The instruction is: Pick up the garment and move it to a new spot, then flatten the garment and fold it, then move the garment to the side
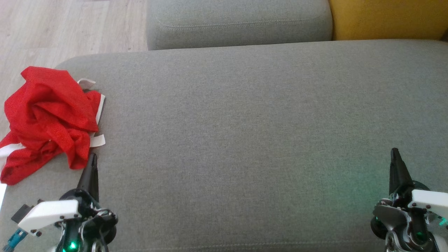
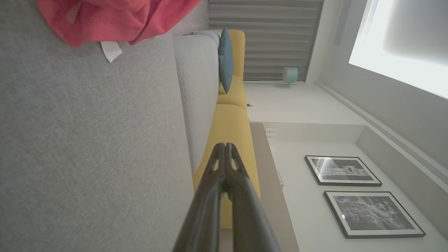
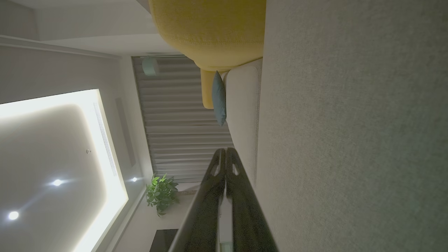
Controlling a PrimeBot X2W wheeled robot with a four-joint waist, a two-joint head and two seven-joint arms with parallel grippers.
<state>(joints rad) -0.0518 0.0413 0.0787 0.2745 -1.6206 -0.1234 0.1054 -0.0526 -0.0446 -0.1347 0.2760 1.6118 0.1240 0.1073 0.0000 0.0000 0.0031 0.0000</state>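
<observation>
- Garment point(image 1: 49, 119) first: red cloth with white trim, bunched in a heap at the left edge of my head view. It sits on the left end of the grey seat cushion point(image 1: 245, 140).
- Nearest me, lower left of the head view: left gripper point(image 1: 92, 157), fingers clenched together with nothing between them. Its tip points up just below the heap's lower fold and a white strip point(image 1: 98, 141). I cannot tell from here whether it touches either.
- Left wrist view: those fingers are pressed tip to tip, and the red cloth is at the upper left of the frame, apart from them.
- Lower right of the head view: right gripper point(image 1: 394, 151), likewise clenched and holding nothing, over the grey cushion, well apart from the garment.
- Faint green glow on the fabric just left of the right gripper.
- Top of the head view: grey back cushion point(image 1: 238, 21) in the middle, yellow cushion point(image 1: 385, 17) at the upper right, pale wood floor point(image 1: 70, 28) at the upper left.
</observation>
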